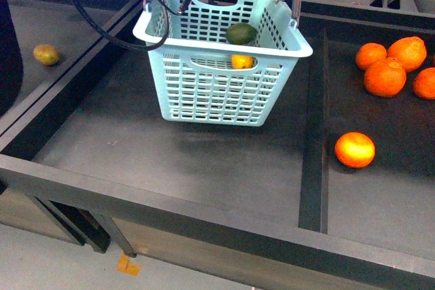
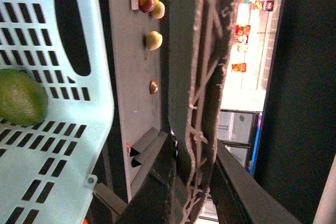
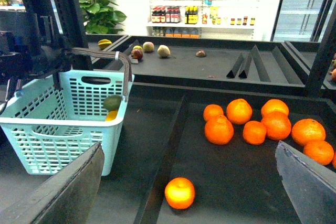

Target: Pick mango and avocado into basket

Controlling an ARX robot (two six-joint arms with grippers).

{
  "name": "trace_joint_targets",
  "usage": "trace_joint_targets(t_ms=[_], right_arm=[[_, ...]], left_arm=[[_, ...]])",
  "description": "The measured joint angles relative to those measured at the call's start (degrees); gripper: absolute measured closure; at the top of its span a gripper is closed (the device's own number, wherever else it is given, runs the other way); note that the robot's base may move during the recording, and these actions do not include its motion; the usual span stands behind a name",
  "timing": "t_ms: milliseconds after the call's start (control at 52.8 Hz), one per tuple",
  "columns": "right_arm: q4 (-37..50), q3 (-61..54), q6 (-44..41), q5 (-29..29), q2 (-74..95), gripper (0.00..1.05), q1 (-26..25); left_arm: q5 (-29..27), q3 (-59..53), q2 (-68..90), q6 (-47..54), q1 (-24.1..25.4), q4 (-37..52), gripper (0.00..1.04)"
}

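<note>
The basket (image 1: 221, 79) hangs above the dark surface (image 1: 170, 161) of the middle compartment, tilted slightly, with a faint shadow on the surface below it. Its grey-brown handles (image 3: 113, 56) are raised, one tied with a white zip tie. The left arm (image 3: 31, 51) reaches in at the handles, and in the left wrist view a handle (image 2: 202, 93) runs close past the camera – but the left fingers themselves are hidden, so I cannot tell whether they are closed on it.

Inside the basket lie both fruits: the avocado (image 1: 241, 33) rests against the far wall, and the mango (image 1: 242, 62) shows through the handle slot in the near wall, lower down. The left wrist view shows the avocado (image 2: 20, 97) pressed against the lattice.

The right fingers (image 3: 73, 192) stand wide apart – one dark tip at each lower corner of the right wrist view – holding nothing.

In the compartment to the right, a cluster of oranges (image 1: 394, 66) sits toward the back, and one lone orange (image 1: 354, 149) lies nearer the front. A small brownish-yellow fruit (image 1: 46, 53) sits on the left-hand surface. On the far shelf are a few apples (image 3: 149, 50).
</note>
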State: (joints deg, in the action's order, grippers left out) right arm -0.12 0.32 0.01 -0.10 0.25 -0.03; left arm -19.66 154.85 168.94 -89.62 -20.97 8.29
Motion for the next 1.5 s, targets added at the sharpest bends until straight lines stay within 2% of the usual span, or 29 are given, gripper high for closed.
trace_joint_targets(t_ms=[209,379,512,607,891,1498], right_arm=[[0.00,0.00,0.00,0.00,0.00,0.08,0.00],[0.00,0.00,0.00,0.00,0.00,0.08,0.00],[0.00,0.00,0.00,0.00,0.00,0.08,0.00],[0.00,0.00,0.00,0.00,0.00,0.08,0.00],[0.00,0.00,0.00,0.00,0.00,0.08,0.00],[0.00,0.00,0.00,0.00,0.00,0.08,0.00]], left_arm=[[0.63,6.32,3.98,1.29,0.35,-0.24,0.91],[0.90,-16.22,-6.88,0.44,0.42,8.00,0.91],[1.40,-28.11,-13.09,-2.01,0.37,7.26,0.91],[1.29,-32.11,-16.28,-4.52,0.42,1.81,0.91],[2.38,-35.71,-19.54,-5.60,0.11,-5.22,0.92],[2.95,-36.46,-19.93,-5.55,0.13,-5.38,0.92]])
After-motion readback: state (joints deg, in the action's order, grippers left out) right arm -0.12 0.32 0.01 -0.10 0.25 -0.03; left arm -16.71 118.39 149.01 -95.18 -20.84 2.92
